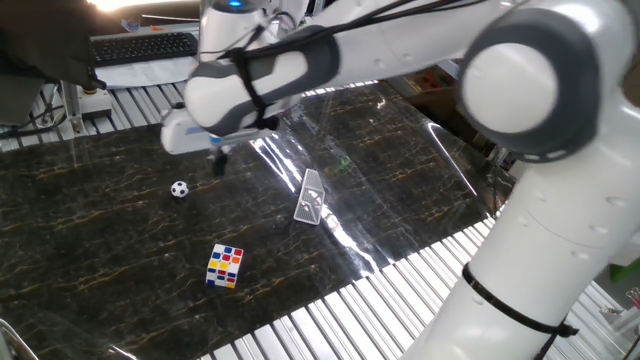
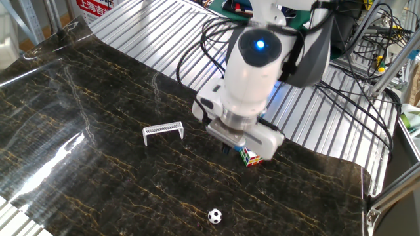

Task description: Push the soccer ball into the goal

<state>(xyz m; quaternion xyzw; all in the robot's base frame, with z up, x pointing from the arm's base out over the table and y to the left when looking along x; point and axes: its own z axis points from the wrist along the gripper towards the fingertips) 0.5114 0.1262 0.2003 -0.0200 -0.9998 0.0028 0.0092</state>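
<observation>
The soccer ball is a tiny white ball with black patches on the dark marble table; it also shows in the other fixed view. The goal is a small pale frame with a net, standing to the ball's right, and it shows in the other fixed view too. My gripper hangs above the table, up and to the right of the ball, between ball and goal. Its dark fingertips look pressed together and hold nothing. In the other fixed view the gripper is mostly hidden under the wrist.
A multicoloured puzzle cube lies near the front of the table, below the ball; in the other fixed view the cube is partly hidden by my hand. Ribbed metal borders the table. A keyboard lies behind.
</observation>
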